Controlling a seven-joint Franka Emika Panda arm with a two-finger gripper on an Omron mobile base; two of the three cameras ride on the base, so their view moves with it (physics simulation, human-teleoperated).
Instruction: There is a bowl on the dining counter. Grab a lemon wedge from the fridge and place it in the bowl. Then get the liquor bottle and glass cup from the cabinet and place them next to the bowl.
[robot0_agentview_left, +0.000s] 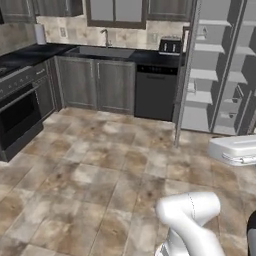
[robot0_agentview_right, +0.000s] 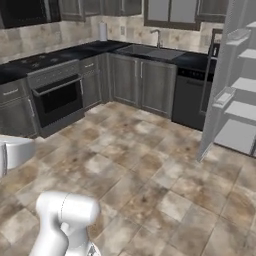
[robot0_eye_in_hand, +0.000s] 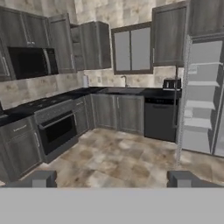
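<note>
Tiled floor, grey cupboards, black oven.

My gripper fingers stand wide apart, holding nothing. Ahead: the fridge, door open, white shelves exposed, at right. The microwave hangs at left above the oven. One wall cabinet stands open.

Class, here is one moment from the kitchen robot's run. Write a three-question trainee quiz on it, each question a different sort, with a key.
1. True or false: the fridge stands open.
2. Which appliance sits between the sink cupboards and the fridge? A) oven B) dishwasher C) microwave
3. Fill in: the pincer's jaws stand ___, holding nothing.

Key: 1 true; 2 B; 3 open.
</note>
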